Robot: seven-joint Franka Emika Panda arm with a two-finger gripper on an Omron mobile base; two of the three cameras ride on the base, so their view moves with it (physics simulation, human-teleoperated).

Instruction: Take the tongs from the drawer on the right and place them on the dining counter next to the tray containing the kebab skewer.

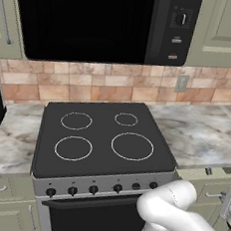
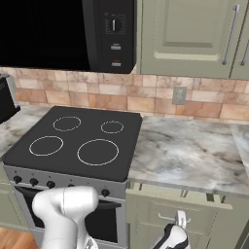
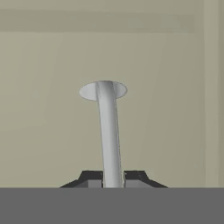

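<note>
The drawer (image 2: 170,209) sits just under the worktop (image 2: 194,151) edge, right of the stove (image 2: 73,146), its front pulled slightly proud of the cabinet face. The gripper (image 3: 113,180) is closed tight on the drawer's handle (image 3: 108,131), one finger on each side of the bar.

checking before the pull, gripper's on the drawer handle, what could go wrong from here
1. The gripper is shut on the thin silver handle with only its fingertips, so it may slip off when pulling.
2. The drawer looks barely open, just proud of the worktop; a crooked pull could jam it.
3. The tongs can't be seen yet, so their position inside the drawer is unknown.
</note>
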